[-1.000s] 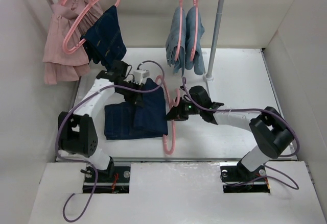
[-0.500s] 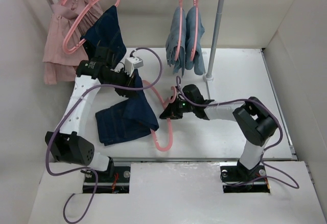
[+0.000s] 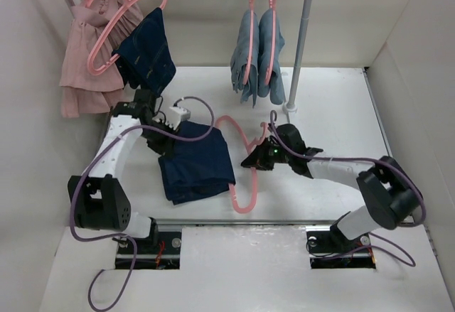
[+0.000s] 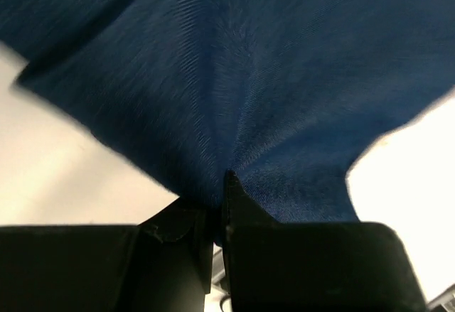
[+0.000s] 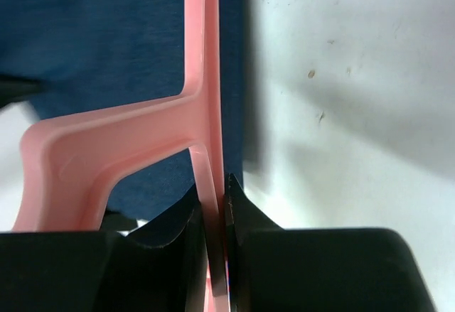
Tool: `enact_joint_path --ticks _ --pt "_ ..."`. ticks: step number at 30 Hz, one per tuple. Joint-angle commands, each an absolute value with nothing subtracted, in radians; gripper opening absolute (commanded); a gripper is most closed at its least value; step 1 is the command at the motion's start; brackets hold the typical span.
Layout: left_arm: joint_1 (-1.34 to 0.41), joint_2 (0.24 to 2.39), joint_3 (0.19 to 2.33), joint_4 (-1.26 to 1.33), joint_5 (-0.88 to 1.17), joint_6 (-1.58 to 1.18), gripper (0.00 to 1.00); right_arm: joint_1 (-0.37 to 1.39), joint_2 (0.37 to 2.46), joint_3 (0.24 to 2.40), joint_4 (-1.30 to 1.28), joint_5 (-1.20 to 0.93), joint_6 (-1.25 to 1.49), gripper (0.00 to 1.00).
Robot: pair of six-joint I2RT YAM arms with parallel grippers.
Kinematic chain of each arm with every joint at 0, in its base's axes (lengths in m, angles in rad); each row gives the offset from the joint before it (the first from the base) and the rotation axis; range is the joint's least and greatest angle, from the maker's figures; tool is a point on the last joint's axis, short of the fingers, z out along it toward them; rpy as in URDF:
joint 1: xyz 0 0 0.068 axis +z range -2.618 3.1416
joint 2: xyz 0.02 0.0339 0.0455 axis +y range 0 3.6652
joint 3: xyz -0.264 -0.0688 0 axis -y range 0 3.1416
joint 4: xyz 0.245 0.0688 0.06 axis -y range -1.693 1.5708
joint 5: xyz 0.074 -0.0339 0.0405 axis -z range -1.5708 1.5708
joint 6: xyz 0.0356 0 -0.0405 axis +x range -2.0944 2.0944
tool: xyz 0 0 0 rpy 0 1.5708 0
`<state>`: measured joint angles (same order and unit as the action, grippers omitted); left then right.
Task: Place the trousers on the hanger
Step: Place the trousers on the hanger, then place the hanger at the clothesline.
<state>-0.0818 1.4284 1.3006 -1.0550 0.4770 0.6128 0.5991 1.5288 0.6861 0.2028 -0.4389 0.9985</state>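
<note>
The dark navy trousers (image 3: pixel 197 164) lie folded on the white table, left of centre. My left gripper (image 3: pixel 162 141) is shut on their upper left edge; in the left wrist view the navy cloth (image 4: pixel 234 77) bunches between the jaws. The pink hanger (image 3: pixel 242 166) lies along the trousers' right edge, its hook near the right gripper. My right gripper (image 3: pixel 254 160) is shut on the hanger's thin bar, seen in the right wrist view as a pink bar (image 5: pixel 207 99) pinched between the jaws, with the trousers (image 5: pixel 85 35) beneath it.
A rail at the back holds a pink garment (image 3: pixel 89 56), a smaller navy garment (image 3: pixel 148 50) and light blue jeans (image 3: pixel 257 52) on pink hangers. The rail's grey pole (image 3: pixel 299 42) stands at back right. White walls enclose the table.
The left gripper has shifted the trousers right. The right gripper and hanger have moved right and slightly toward the front.
</note>
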Motion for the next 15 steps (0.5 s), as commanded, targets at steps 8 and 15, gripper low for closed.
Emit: enact_joint_path --ticks 8,15 --pt "-0.123 1.43 0.957 -0.723 0.114 0.545 0.05 0.683 1.258 0.831 -0.141 -0.149 0.884 0.0" --pt "-0.089 1.366 0.975 -0.667 0.193 0.583 0.65 0.805 1.259 1.024 -0.293 -0.066 0.859 0.0"
